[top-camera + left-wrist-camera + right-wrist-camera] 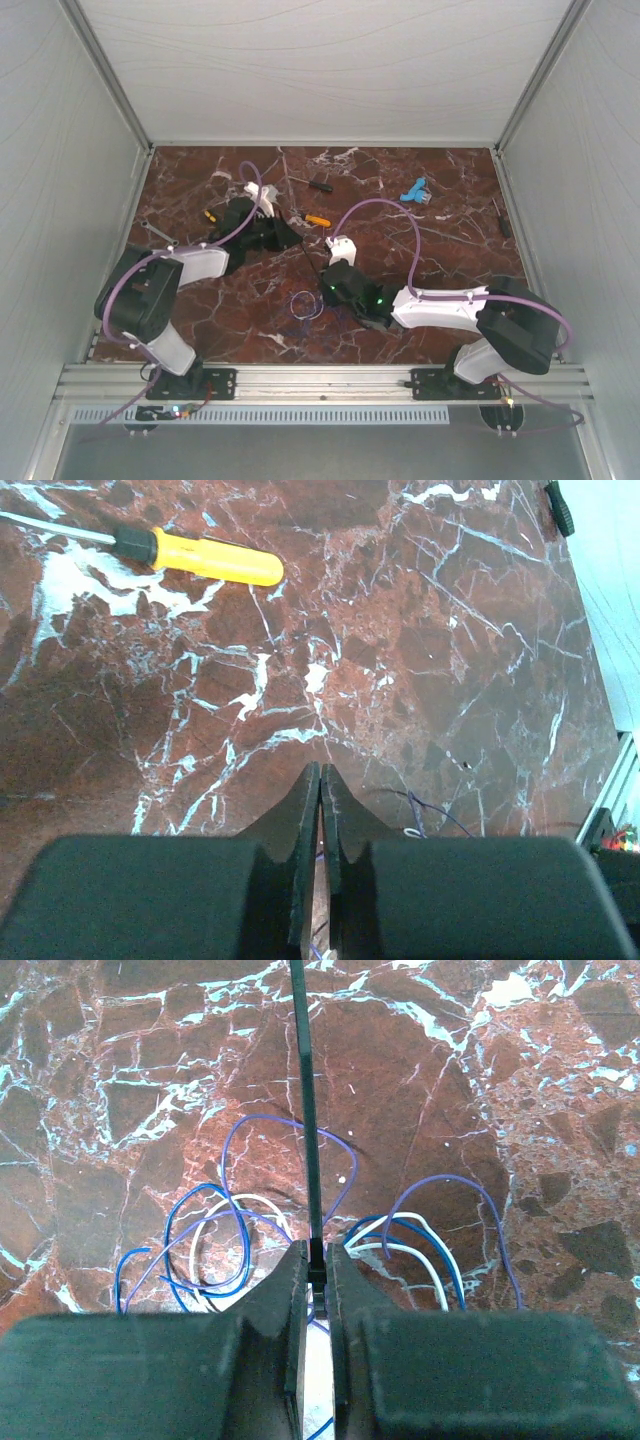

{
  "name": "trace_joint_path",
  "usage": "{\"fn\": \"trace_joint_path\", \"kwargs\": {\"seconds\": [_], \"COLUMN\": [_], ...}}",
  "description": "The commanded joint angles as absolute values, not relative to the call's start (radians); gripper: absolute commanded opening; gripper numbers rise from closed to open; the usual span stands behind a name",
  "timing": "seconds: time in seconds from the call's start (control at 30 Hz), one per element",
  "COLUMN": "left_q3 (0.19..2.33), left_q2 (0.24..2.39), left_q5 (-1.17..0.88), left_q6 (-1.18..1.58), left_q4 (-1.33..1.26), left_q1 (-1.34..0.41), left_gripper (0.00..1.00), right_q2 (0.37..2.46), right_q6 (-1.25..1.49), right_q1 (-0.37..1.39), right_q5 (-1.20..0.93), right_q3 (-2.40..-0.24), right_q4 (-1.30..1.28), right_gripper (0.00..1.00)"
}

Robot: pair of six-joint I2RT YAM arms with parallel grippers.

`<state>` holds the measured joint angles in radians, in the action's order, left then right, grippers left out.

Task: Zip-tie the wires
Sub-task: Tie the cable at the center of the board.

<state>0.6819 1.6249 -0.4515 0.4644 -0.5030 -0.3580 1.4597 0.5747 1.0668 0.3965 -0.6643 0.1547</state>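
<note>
Wires (230, 1240) on table (235, 315), just beside right gripper (315, 1250) — zip tie (305, 1110) reaching back toward left gripper (320, 772).

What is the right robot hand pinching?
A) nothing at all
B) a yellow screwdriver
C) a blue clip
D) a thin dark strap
D: in the right wrist view, the right gripper is closed on a thin dark zip tie that runs straight up from its fingertips, with the wires looped on the table on both sides.
</note>
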Motion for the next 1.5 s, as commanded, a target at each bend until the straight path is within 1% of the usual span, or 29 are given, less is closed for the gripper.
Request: {"fn": "trace_joint_path", "kwargs": {"seconds": [0.0,0.57,1.0,1.13,1.27,1.47], "left_q3": [0.749,0.836,0.920,0.977,1.059,1.139], "left_q2": [1.646,1.699,1.737,1.708,1.684,1.615], "left_q5": [-0.399,-0.401,-0.352,-0.341,-0.338,-0.294], "left_q6": [0.431,0.407,0.401,0.409,0.411,0.394], "left_q4": [-0.544,-0.507,-0.463,-0.446,-0.391,-0.326], "left_q1": [-0.321,-0.254,-0.223,-0.220,-0.220,-0.220], "left_gripper": [0.00,0.00,0.00,0.00,0.00,0.00], "right_q2": [1.455,1.431,1.399,1.389,1.370,1.351], "right_q6": [0.598,0.606,0.604,0.560,0.479,0.369], "right_q1": [1.080,1.079,1.080,1.072,1.026,0.918], "right_q5": [0.389,0.404,0.419,0.446,0.451,0.360], "right_q3": [-0.641,-0.619,-0.605,-0.652,-0.729,-0.857], "right_q4": [0.122,0.104,0.097,0.075,0.055,0.037], "right_gripper": [0.00,0.00,0.00,0.00,0.00,0.00]}}
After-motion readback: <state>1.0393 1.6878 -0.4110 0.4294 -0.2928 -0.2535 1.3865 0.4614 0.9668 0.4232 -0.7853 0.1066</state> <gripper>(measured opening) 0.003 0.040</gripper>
